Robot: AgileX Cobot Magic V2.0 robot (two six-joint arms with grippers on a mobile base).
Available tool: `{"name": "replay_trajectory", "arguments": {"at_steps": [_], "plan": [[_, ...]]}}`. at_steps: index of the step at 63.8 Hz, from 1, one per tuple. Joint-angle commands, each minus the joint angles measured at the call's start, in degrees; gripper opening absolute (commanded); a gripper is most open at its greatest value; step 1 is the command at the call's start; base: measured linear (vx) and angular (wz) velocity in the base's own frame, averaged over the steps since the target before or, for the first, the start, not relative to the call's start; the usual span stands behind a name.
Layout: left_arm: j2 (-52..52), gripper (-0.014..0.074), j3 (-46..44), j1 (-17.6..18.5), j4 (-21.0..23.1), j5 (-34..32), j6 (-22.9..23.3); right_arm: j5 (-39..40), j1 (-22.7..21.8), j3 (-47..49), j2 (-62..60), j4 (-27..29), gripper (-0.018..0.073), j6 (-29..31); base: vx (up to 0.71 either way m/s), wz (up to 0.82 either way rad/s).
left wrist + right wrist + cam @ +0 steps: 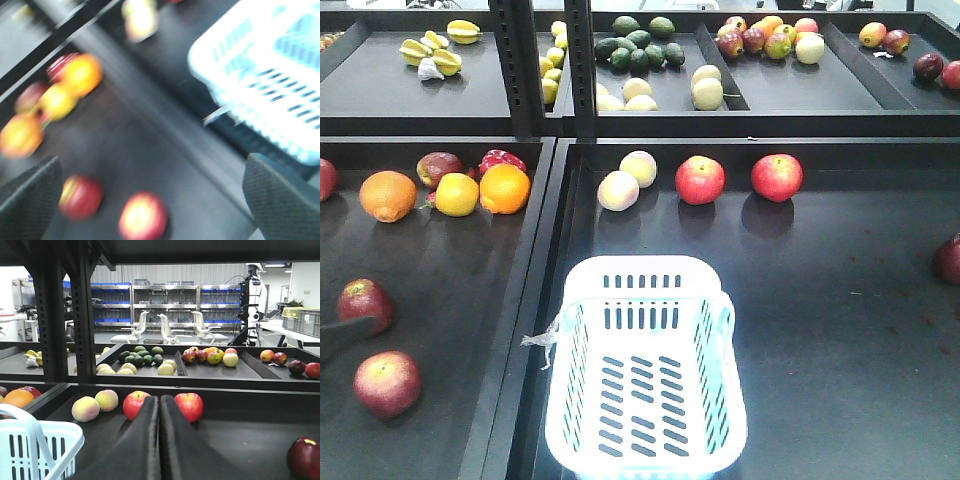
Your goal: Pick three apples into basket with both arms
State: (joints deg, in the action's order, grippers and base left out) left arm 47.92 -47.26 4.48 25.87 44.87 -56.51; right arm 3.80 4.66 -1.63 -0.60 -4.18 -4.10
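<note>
The pale blue-white slotted plastic basket (pixel 645 268) stands empty at the front of the right-hand black shelf tray (pixel 840 330), its long axis running 12 to 6 o'clock in the front view, so all three apples have yet to go in. The left gripper (pixel 150 175) is spread wide, its textured black fingers (pixel 30 200) at the lower corners of the blurred left wrist view. Two round, glossy apples lie in the gap, touched by neither finger: a dark red apple (pixel 81 196) at about 8 o'clock of the gap's middle and a red apple with a yellowish patch (pixel 142 216) at 6 o'clock. This pair sits in the left-hand black shelf tray (pixel 460 270), around 9 o'clock of the basket, so the left arm looks nearer to it. The right gripper (pixel 159 400) is closed on nothing, pads pressed together. Past its tips, by the back wall, two bright red streaked apples (pixel 136 405) lie at 11 and 1 o'clock. Being round, the apples give no axis to align with.
</note>
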Motion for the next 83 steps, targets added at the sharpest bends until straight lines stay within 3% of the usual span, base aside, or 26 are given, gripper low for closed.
{"name": "replay_trajectory", "arguments": {"at_steps": [1, 7, 14, 34, 60, 71, 83], "plan": [[3.41, 0.0701, -1.91, 2.07, 8.84, -4.79, -10.12, 3.98, -0.04, -0.85, -0.59, -0.29, -0.0009, 0.36, 0.0, 0.0], [7.4, 0.0701, -1.91, 4.42, 10.92, -7.02, -16.65, 3.98, -0.04, -0.85, -0.59, -0.29, -0.0009, 0.36, 0.0, 0.0], [11.58, 0.0701, -1.91, 7.71, 12.71, -10.25, -20.89, 3.98, -0.04, -0.85, -0.59, -0.29, -0.0009, 0.36, 0.0, 0.0], [22.25, 0.0695, -1.91, 18.01, 12.9, -20.39, -25.83, 3.98, -0.04, -0.85, -0.59, -0.29, -0.0009, 0.36, 0.0, 0.0], [32.06, 0.068, -2.03, 26.65, 12.79, -33.22, -25.88, 3.98, -0.04, -0.85, -0.59, -0.29, -0.0009, 0.36, 0.0, 0.0], [34.65, 0.068, -2.25, 28.2, 12.68, -37.28, -25.88, 3.98, -0.04, -0.85, -0.59, -0.29, -0.0009, 0.36, 0.0, 0.0], [38.05, 0.0678, -7.13, 28.2, 12.73, -35.85, -25.88, 3.98, -0.04, -0.85, -0.59, -0.29, -0.0009, 0.36, 0.0, 0.0]]}}
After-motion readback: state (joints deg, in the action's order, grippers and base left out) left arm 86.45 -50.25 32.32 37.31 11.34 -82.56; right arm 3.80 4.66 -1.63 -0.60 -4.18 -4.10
